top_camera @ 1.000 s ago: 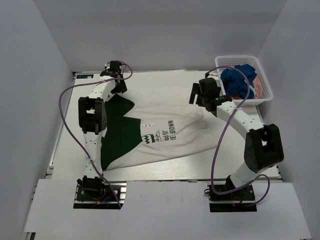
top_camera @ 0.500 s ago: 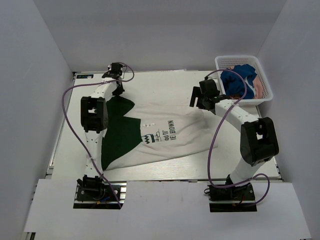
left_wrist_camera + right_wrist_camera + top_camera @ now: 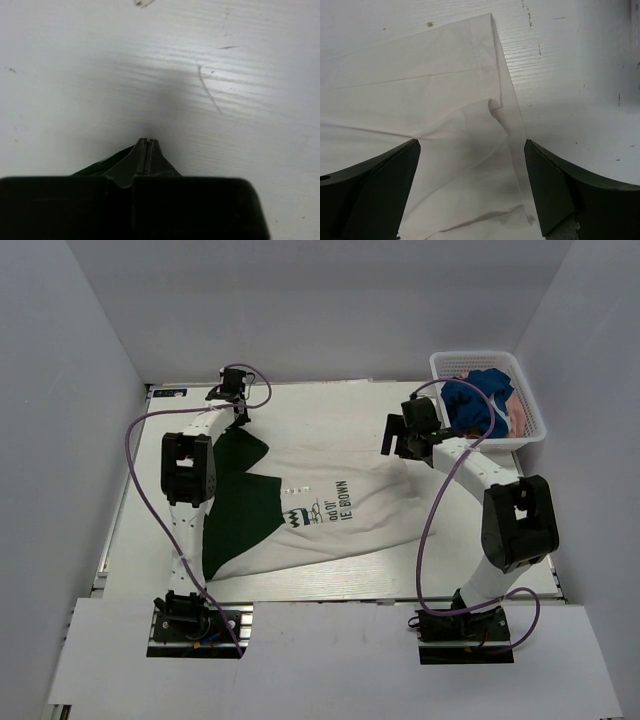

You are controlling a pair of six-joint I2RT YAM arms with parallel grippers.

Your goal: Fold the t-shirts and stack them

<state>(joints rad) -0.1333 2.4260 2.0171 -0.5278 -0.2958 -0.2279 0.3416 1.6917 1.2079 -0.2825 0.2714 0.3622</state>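
Note:
The cream t-shirt (image 3: pixel 340 510) with dark green sleeves (image 3: pixel 240 455) and black print lies spread flat on the white table. My left gripper (image 3: pixel 238 418) is at the far edge of the green sleeve. In the left wrist view its jaws (image 3: pixel 147 142) are shut, with dark green cloth (image 3: pixel 92 169) rising to the fingertips, so they pinch the sleeve's edge. My right gripper (image 3: pixel 400 448) hovers open over the shirt's right hem corner. In the right wrist view the cream cloth (image 3: pixel 420 90) lies between its spread fingers (image 3: pixel 471 142). A blue t-shirt (image 3: pixel 475 400) and a pink t-shirt (image 3: pixel 518 418) lie crumpled in the basket.
A white mesh basket (image 3: pixel 528 400) stands at the table's far right corner, close behind my right arm. Grey walls enclose the table on three sides. Purple cables loop off both arms.
My left gripper has gone from open to shut at the green sleeve's far edge. The right gripper has shifted slightly and stays open over the hem corner.

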